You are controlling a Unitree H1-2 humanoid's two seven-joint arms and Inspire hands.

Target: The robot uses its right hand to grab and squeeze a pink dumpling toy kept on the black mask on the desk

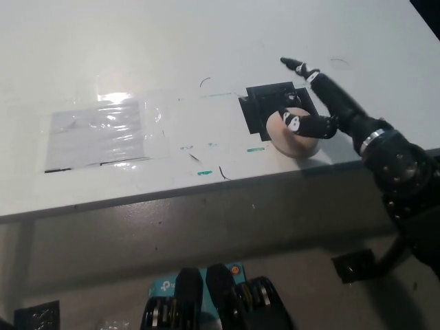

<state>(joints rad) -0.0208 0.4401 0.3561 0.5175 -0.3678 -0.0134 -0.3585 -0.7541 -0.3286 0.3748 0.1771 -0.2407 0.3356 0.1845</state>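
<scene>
Right hand [317,103] reaches over the pink dumpling toy [291,135] with fingers spread wide; one hovers above its top. Toy sits on the black mask [265,106] on the tabletop [206,41]. Grab and squeeze remain outstanding.

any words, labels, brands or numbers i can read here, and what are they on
No text reads in full.
Blue box on the floor, bottom of the head view: part of a white logo shows, too cut off and blurred to read.
Desk: only pen scribbles and green tape marks, no letters.
Black mask, pink toy, right hand: no print visible.
</scene>
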